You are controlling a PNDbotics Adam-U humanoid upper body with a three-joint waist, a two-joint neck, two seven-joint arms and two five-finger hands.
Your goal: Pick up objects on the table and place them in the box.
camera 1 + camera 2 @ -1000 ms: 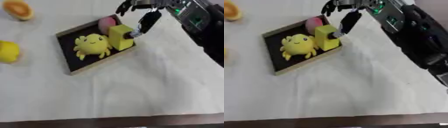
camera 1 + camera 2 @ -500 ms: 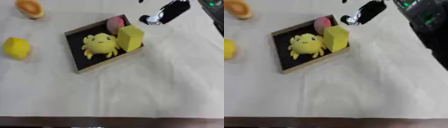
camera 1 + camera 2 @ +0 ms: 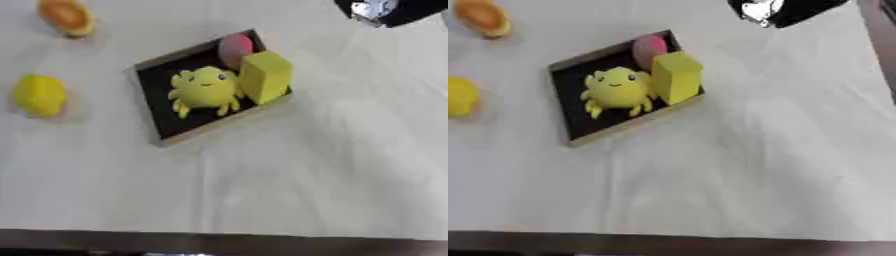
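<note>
A shallow box (image 3: 154,90) with a black floor and a wooden rim lies askew at the table's upper middle. Inside it sit a yellow crab-like toy (image 3: 206,90), an upright yellow block (image 3: 265,76) and a pink rounded object (image 3: 234,46) behind the block. A yellow rounded object (image 3: 39,95) lies on the white cloth to the left of the box. An orange object (image 3: 68,17) rests at the far left corner. My right hand (image 3: 785,10) shows only as a blurred black and silver shape at the top edge, well away from the box. My left hand is out of sight.
A white cloth (image 3: 737,170) with a few creases covers the table. Its front edge runs along the bottom of both views, with a dark strip below.
My right hand has let go of the yellow block, left it in the box, and pulled up and to the right. The whole picture has also shifted.
</note>
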